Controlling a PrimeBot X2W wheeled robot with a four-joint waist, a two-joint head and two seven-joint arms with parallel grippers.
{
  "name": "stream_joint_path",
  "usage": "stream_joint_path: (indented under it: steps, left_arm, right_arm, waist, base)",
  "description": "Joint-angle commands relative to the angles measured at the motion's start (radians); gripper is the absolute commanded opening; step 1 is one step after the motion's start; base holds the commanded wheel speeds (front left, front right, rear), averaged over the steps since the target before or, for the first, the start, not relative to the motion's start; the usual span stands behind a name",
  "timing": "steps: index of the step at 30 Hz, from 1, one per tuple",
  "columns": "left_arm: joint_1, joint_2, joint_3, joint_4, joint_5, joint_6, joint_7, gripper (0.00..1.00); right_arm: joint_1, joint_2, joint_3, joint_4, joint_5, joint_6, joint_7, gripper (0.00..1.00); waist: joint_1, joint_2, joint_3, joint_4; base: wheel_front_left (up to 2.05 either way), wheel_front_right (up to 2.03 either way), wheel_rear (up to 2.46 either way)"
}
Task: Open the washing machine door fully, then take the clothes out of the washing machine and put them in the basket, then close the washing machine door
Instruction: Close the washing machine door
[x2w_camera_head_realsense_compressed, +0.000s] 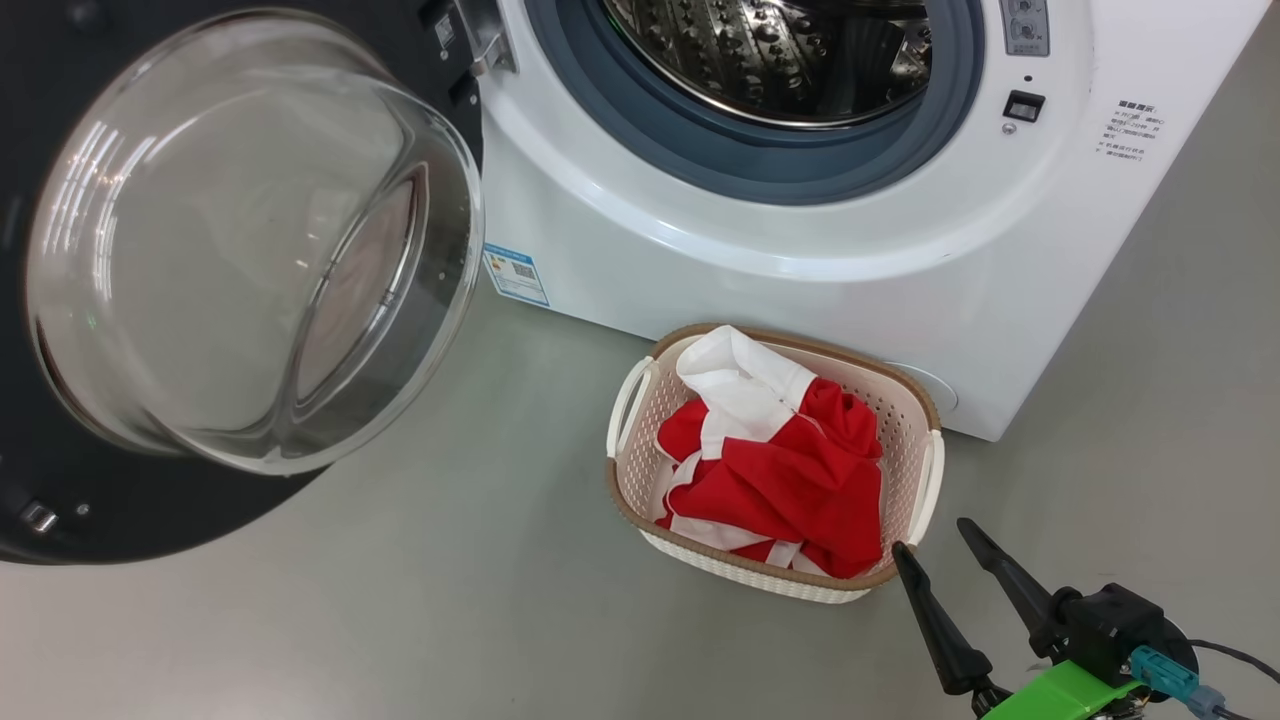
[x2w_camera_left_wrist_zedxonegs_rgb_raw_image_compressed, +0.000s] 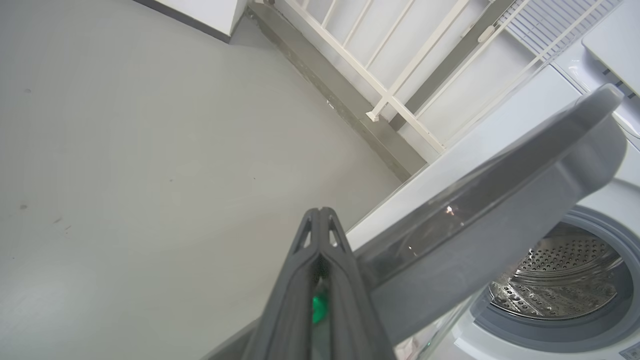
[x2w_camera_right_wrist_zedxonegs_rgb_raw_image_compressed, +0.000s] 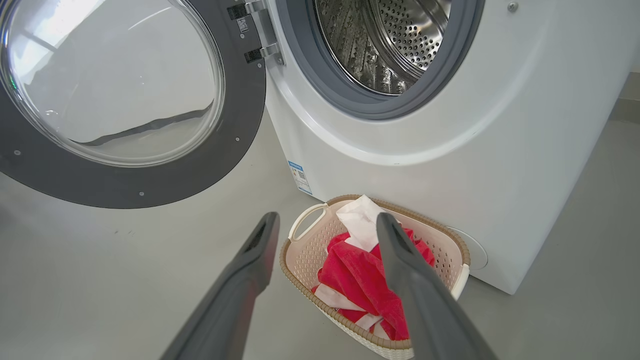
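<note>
The washing machine (x2w_camera_head_realsense_compressed: 800, 250) stands with its steel drum (x2w_camera_right_wrist_zedxonegs_rgb_raw_image_compressed: 390, 40) showing no clothes inside. Its door (x2w_camera_head_realsense_compressed: 250, 240) is swung wide to the left, glass bowl facing me. The red and white clothes (x2w_camera_head_realsense_compressed: 790, 480) lie heaped in the cream basket (x2w_camera_head_realsense_compressed: 640, 460) on the floor in front of the machine. My right gripper (x2w_camera_head_realsense_compressed: 932, 538) hangs open and holds nothing, just beyond the basket's near right corner. In the right wrist view its fingers (x2w_camera_right_wrist_zedxonegs_rgb_raw_image_compressed: 327, 217) frame the basket (x2w_camera_right_wrist_zedxonegs_rgb_raw_image_compressed: 305, 255) and clothes (x2w_camera_right_wrist_zedxonegs_rgb_raw_image_compressed: 355, 275). My left gripper (x2w_camera_left_wrist_zedxonegs_rgb_raw_image_compressed: 320, 212) is shut, close beside the door's outer edge (x2w_camera_left_wrist_zedxonegs_rgb_raw_image_compressed: 500, 215).
Grey floor (x2w_camera_head_realsense_compressed: 450, 600) spreads to the left of and in front of the basket. A white railing (x2w_camera_left_wrist_zedxonegs_rgb_raw_image_compressed: 390, 95) and a low grey ledge run behind the machine. A blue label (x2w_camera_head_realsense_compressed: 515, 275) sits on the machine's lower left front.
</note>
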Motion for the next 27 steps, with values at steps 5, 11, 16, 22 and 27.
stream_joint_path:
  steps: [5, 11, 16, 22, 27]
  left_arm:
    - [0.041, 0.067, -0.024, -0.106, -0.071, -0.008, 0.019, 0.00]
    - [0.104, 0.096, -0.058, -0.204, -0.135, -0.008, 0.021, 0.00]
    - [0.147, 0.120, -0.091, -0.290, -0.178, -0.008, 0.025, 0.00]
    - [0.189, 0.140, -0.134, -0.404, -0.212, -0.008, 0.024, 0.00]
    - [0.224, 0.159, -0.162, -0.497, -0.231, -0.008, 0.012, 0.00]
  right_arm:
    - [-0.023, -0.005, 0.011, -0.023, -0.010, 0.006, -0.006, 1.00]
    - [-0.012, 0.004, 0.003, -0.023, -0.010, 0.006, -0.006, 1.00]
    - [-0.009, 0.006, -0.002, -0.024, -0.009, 0.006, -0.006, 1.00]
    - [-0.004, 0.011, -0.003, -0.023, -0.009, 0.006, -0.006, 1.00]
    - [-0.006, 0.015, 0.000, -0.022, -0.008, 0.006, -0.006, 1.00]
  waist:
    - [0.0000, 0.0000, -0.010, 0.003]
    - [0.0000, 0.0000, -0.026, 0.007]
    - [0.0000, 0.0000, -0.032, 0.011]
    - [0.0000, 0.0000, -0.042, 0.011]
    - [0.0000, 0.0000, -0.047, 0.004]
  base:
    - [0.00, 0.00, 0.00]
    - [0.00, 0.00, 0.00]
    - [0.00, 0.00, 0.00]
    - [0.00, 0.00, 0.00]
    - [0.00, 0.00, 0.00]
